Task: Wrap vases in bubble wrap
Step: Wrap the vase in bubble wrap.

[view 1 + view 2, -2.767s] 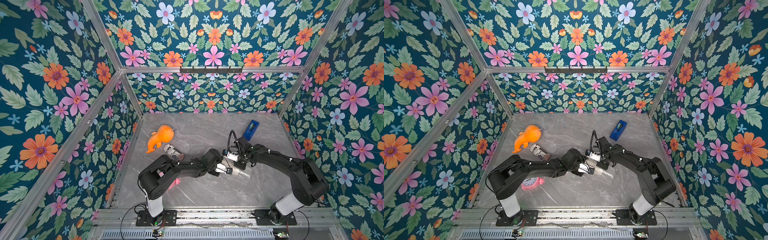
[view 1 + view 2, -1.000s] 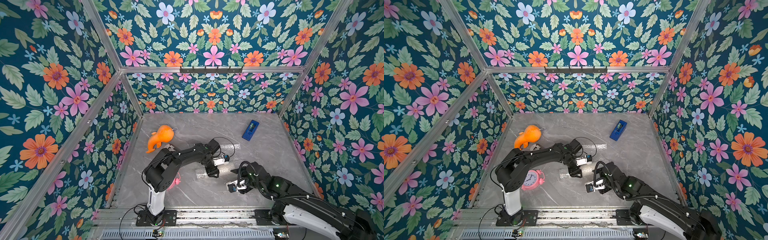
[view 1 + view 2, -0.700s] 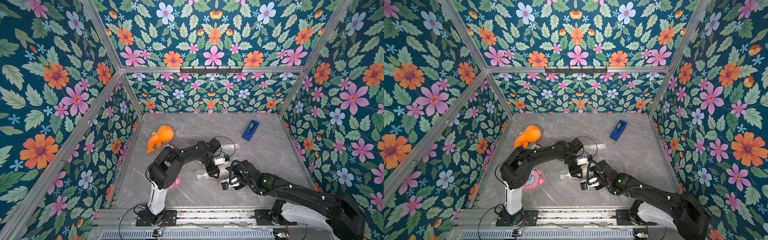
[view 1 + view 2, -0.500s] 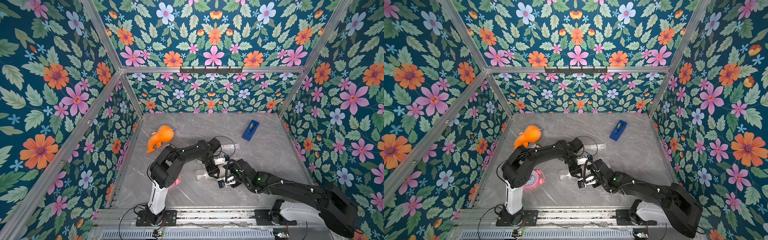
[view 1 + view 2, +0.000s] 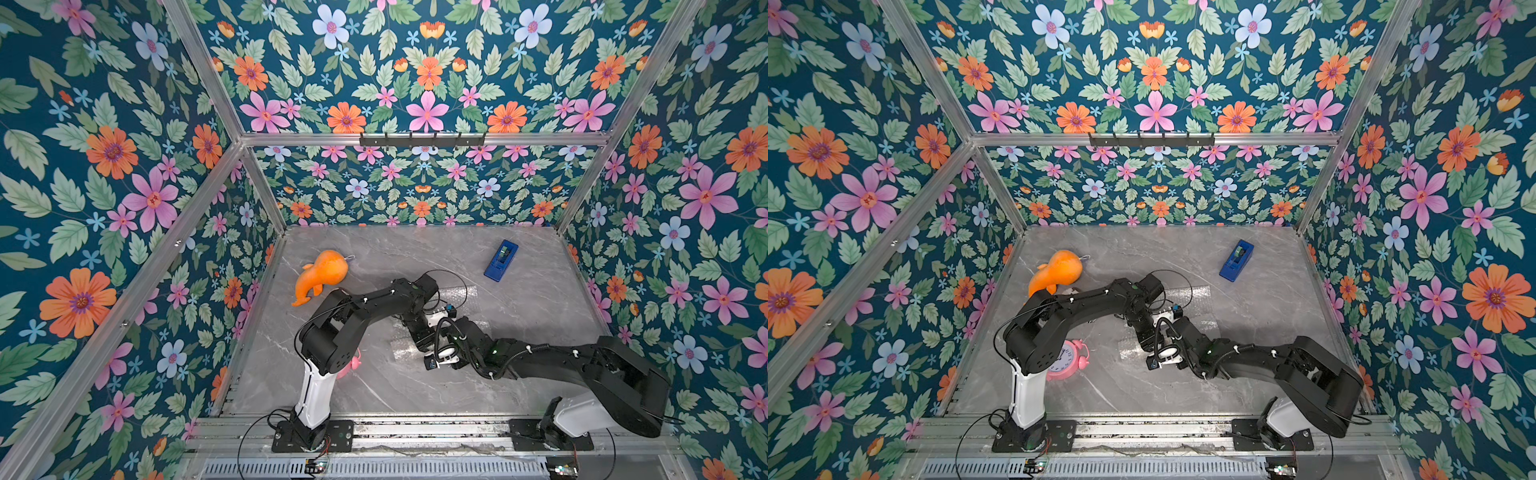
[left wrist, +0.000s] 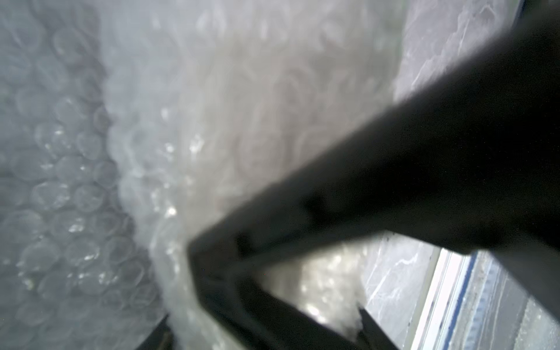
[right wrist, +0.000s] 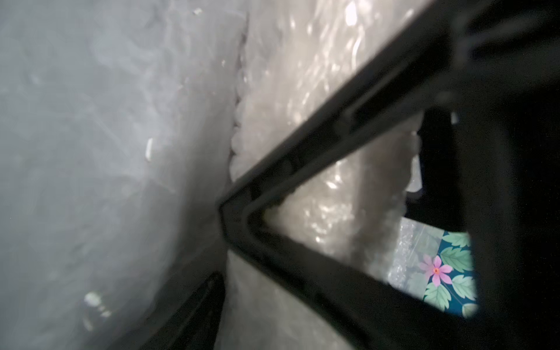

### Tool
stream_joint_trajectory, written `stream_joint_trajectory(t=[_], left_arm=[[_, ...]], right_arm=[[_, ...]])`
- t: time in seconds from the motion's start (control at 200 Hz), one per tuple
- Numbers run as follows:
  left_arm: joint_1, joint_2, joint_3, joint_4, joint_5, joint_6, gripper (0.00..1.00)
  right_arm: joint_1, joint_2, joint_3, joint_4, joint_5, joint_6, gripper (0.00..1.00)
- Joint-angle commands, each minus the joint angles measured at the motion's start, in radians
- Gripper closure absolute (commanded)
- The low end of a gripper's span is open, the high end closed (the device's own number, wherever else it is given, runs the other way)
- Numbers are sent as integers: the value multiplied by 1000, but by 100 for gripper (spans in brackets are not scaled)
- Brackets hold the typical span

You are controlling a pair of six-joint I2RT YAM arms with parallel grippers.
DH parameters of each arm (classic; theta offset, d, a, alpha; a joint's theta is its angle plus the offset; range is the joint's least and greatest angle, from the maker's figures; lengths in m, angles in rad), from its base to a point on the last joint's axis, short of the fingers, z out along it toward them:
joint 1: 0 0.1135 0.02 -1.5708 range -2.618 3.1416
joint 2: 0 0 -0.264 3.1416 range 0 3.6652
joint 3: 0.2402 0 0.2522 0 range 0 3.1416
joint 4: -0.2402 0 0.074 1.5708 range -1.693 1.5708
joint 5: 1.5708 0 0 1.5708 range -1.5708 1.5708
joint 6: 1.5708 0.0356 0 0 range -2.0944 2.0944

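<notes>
The bubble wrap (image 5: pixel 405 351) lies on the grey table, and part of it is rolled into a pale bundle (image 6: pixel 242 106). The vase shows only as a cream shape through that wrap (image 7: pixel 303 75), and both arms hide it in both top views. My left gripper (image 5: pixel 417 334) reaches in from the left. In the left wrist view it (image 6: pixel 175 291) is shut on the wrapped bundle. My right gripper (image 5: pixel 436 349) comes from the right and meets the same bundle. Its jaws (image 7: pixel 225 257) stand open, one finger on each side of the wrap.
An orange plush toy (image 5: pixel 322 276) lies at the back left. A blue tape dispenser (image 5: pixel 500 259) sits at the back right. A pink alarm clock (image 5: pixel 1069 353) stands by the left arm's base. Flowered walls close three sides.
My right arm has swung in from the front right to the bundle, and its jaws now flank it and have opened wide. The left arm has kept its hold and moved a short way.
</notes>
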Motion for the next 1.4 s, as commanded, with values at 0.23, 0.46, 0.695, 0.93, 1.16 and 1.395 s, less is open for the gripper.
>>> stream_joint_trajectory(t=[0.23,0.46,0.695,0.93,1.16,1.395], left_arm=[[8,-26,-28,-152,-108,69,30],[25,-135,-40,-47,-145,40,1],[64,-283,-90,63,-204,-8,1],[120,-549,-284,427,-594,-42,1],[107,-867,-551,680,-513,113,13],[-24,-1020,-739,760,-488,271,12]], right_arm=[[-7,71,12,-61,165,75,43],[-7,44,24,-218,127,158,46],[-7,44,31,-296,112,257,46],[-66,38,117,-460,-47,399,47],[-177,54,240,-673,-262,427,48],[-259,145,382,-859,-460,385,52]])
